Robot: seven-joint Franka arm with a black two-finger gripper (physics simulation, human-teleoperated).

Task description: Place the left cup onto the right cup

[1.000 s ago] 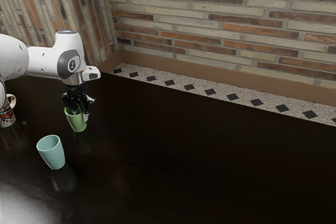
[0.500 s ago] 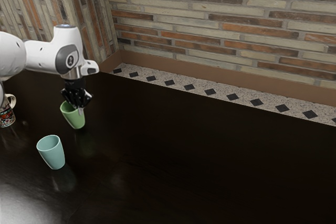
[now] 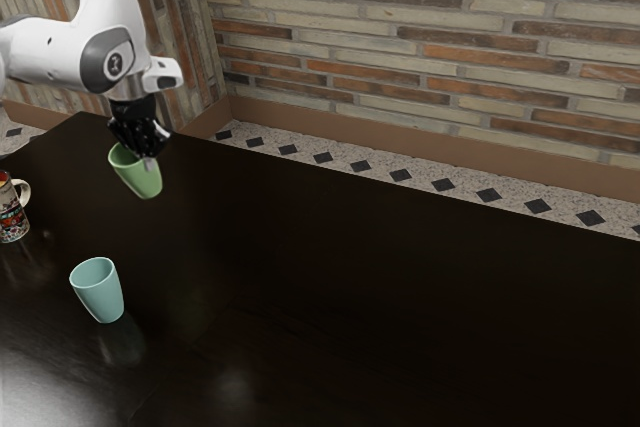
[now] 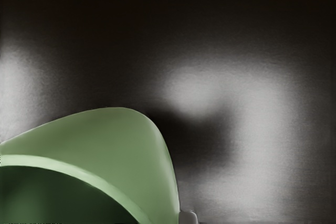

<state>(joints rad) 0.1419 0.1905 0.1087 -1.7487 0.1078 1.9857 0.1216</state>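
Brick walls met in a corner behind a dark, glossy tabletop. A strip of speckled floor tiles dotted with black diamonds ran along the foot of the far wall. Near the exterior view's upper left, the black jaws were clenched on the rim of a green cup, grasping it from above. The cup hung in the air, well clear of the tabletop, tilted so its mouth faced up and toward the exterior view's left. In the wrist view the green cup loomed just under the hand, its rim and outer wall curving across dull reflections on the dark surface below. Above the jaws, the white arm came in from the exterior view's left. Lower down and nearer the camera, a pale teal cup stood mouth up on the tabletop, well apart from the held one. At the exterior view's left edge a white patterned mug with a handle stood on the tabletop.
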